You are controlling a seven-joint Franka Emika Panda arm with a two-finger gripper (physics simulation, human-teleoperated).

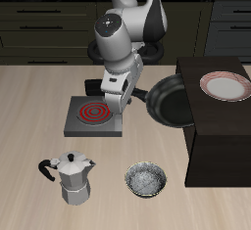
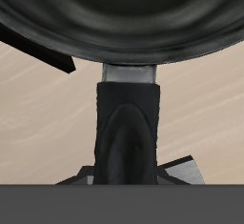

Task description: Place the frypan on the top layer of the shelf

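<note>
The arm is reaching down through the upper middle of the exterior frame, and its gripper is sitting just right of centre, carrying the frypan by its handle. The pan is hanging in the air right of centre, tilted, with its dark bowl partly overlapping the near corner of the shelf; whether it is touching the shelf cannot be told. In the wrist view the handle is running straight away from the camera into the pan, whose round black inside is filling that end of the picture, with pale wood table showing behind. The fingers themselves are not showing clearly in either view, so the jaws' spacing cannot be read directly, though the pan staying aloft at the gripper suggests they are pinching the handle. The shelf is standing at the right side of the exterior frame as a dark box with a flat top, and a plate with a pink rim is resting on that top toward the upper right. A burner with red rings is lying left of centre, under the arm. A moka pot is standing at lower left, and a small speckled bowl is sitting at lower centre beside it.
</note>
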